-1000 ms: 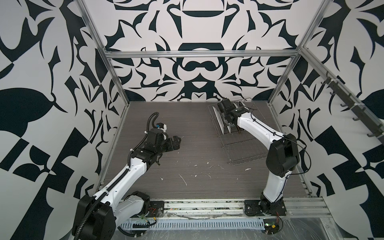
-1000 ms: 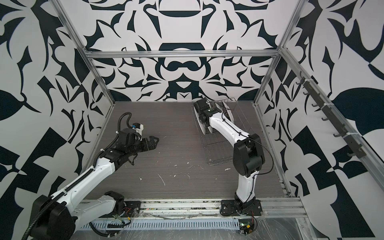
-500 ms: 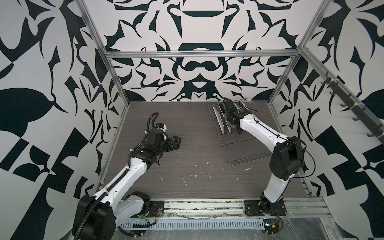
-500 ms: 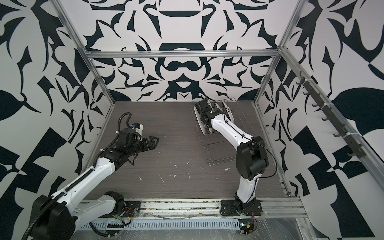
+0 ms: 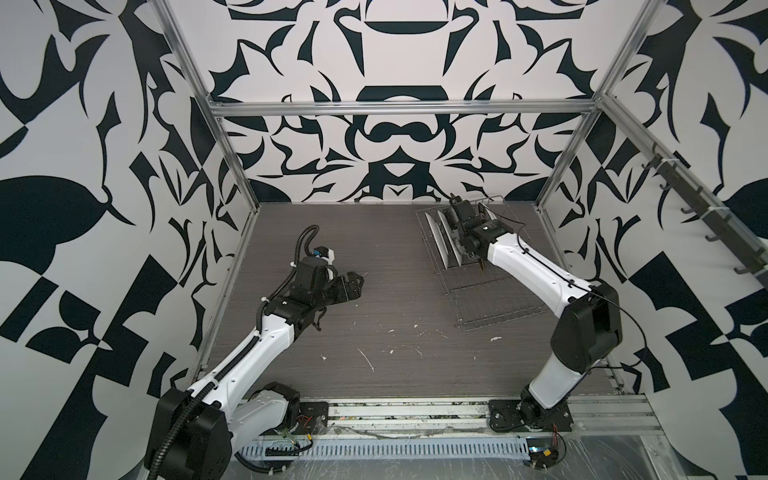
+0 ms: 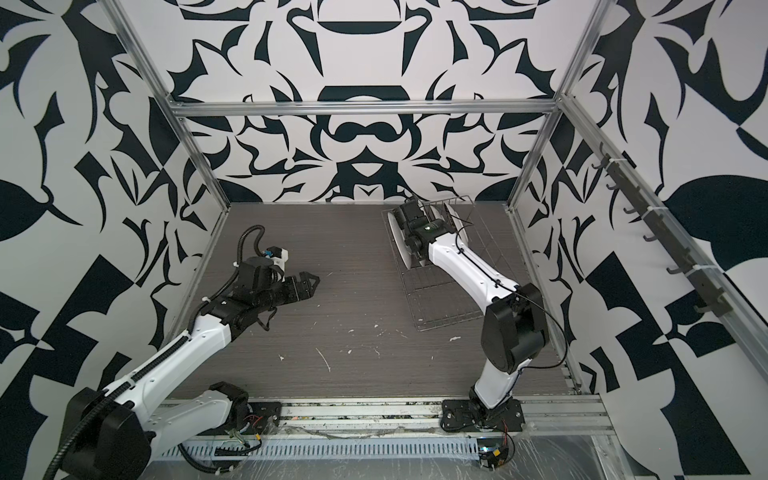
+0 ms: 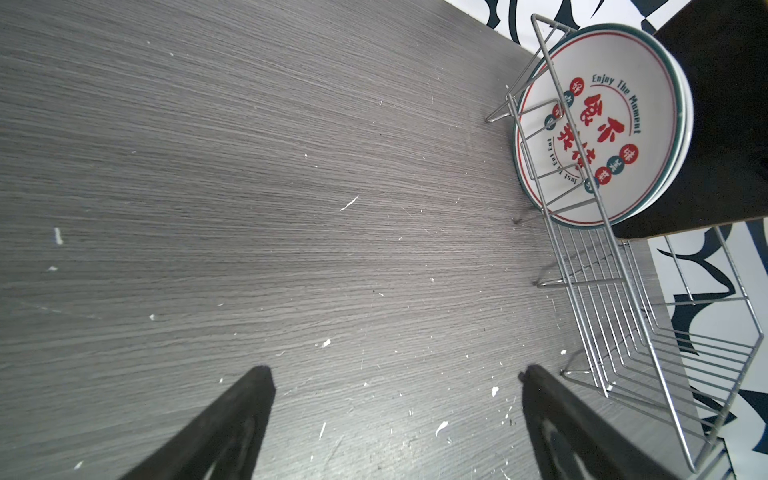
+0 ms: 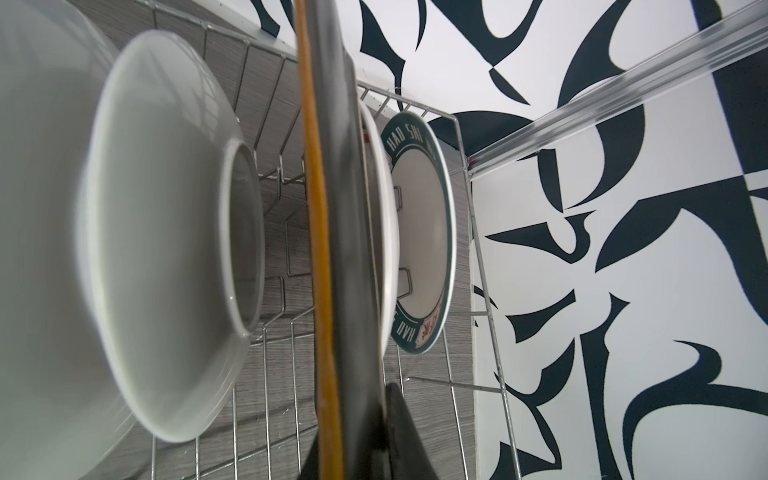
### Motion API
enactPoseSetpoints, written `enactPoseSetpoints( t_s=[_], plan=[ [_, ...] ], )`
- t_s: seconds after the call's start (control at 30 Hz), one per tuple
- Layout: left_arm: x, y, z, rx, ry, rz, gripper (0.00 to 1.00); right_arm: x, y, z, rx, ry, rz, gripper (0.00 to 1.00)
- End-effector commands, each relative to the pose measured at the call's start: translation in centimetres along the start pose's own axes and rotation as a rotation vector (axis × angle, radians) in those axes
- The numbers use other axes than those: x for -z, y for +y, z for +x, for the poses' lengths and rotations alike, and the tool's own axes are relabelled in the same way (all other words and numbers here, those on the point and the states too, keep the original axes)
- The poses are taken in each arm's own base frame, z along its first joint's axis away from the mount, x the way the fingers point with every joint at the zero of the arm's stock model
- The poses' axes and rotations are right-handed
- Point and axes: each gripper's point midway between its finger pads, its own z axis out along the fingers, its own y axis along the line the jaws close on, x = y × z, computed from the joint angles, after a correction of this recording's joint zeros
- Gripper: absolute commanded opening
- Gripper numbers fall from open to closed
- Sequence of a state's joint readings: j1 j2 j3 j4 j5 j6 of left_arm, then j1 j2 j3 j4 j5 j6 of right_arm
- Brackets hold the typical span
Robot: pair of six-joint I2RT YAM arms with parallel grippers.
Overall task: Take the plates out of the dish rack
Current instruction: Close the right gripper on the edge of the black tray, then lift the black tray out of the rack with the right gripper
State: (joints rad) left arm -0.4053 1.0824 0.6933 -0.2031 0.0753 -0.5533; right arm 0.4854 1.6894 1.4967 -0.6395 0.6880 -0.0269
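The silver wire dish rack [image 5: 494, 299] [image 6: 440, 303] stands at the back right of the table, with the plates [image 5: 436, 237] upright at its far end. My right gripper [image 5: 463, 226] [image 6: 411, 232] [image 8: 357, 449] reaches down among them and is shut on the edge of the dark plate [image 8: 336, 208], seen edge-on with a tan rim. Beside it stand a plain white plate [image 8: 166, 232] and a teal-rimmed lettered plate [image 8: 419, 232]. My left gripper [image 5: 353, 286] [image 6: 309, 286] [image 7: 395, 399] hangs open over bare table, left of the rack [image 7: 623, 311], holding nothing. It faces a white plate with red characters [image 7: 602, 124].
The near half of the rack [image 6: 449, 316] holds only bare wire prongs. White specks and scratches [image 5: 368, 361] dot the grey wood-grain table. Patterned walls and aluminium frame posts [image 5: 552, 174] close in right behind and beside the rack.
The right arm's elbow has swung out to the right and lower while its gripper stays among the plates, shifting slightly to the right and up. The left arm has hardly moved.
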Motion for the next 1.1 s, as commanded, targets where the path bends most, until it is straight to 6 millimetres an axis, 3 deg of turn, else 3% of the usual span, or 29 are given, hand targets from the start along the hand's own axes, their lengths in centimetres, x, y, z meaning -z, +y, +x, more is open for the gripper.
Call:
enactPoseSetpoints(
  t_s=[0.0,0.7,1.07],
  plan=[
    [0.3,-0.5,-0.5,0.020,-0.019,0.016,0.97,4.5,-4.6,-4.9,-0.186,-0.213,0.090,0.00],
    [0.6,-0.8,-0.8,0.072,-0.039,0.034,0.98,10.9,-5.7,-6.8,-0.192,-0.360,0.105,0.00],
    [1.0,-2.8,-1.0,0.136,-0.029,0.151,0.99,16.3,-8.6,-7.4,-0.274,-0.477,0.097,0.00]
  ],
)
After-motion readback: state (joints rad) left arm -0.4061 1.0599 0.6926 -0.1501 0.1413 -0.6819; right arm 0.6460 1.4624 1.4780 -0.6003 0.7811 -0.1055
